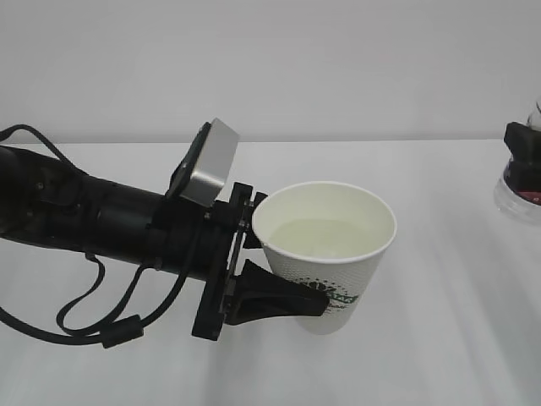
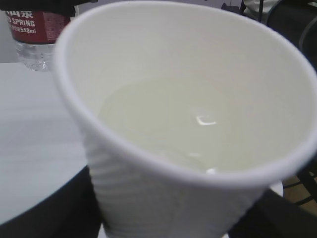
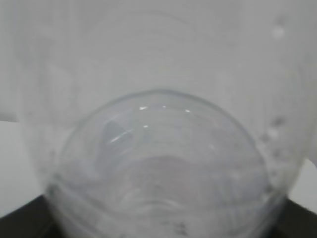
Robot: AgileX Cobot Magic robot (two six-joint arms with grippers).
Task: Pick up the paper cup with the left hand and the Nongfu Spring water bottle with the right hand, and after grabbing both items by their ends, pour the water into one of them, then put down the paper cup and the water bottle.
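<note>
The paper cup is white and tapered, with a dark green logo low on its dotted side; it stands roughly upright near the middle of the scene, and water lies clear and pale inside it, filling it partway. The Nongfu Spring water bottle sits at the far right edge, clear ribbed plastic with a red label, mostly cut off, so its pose is hard to judge.

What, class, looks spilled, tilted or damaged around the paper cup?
Nothing stands out. The paper cup sits upright in the left claw, holding water, and the white table around it shows no puddle.
</note>
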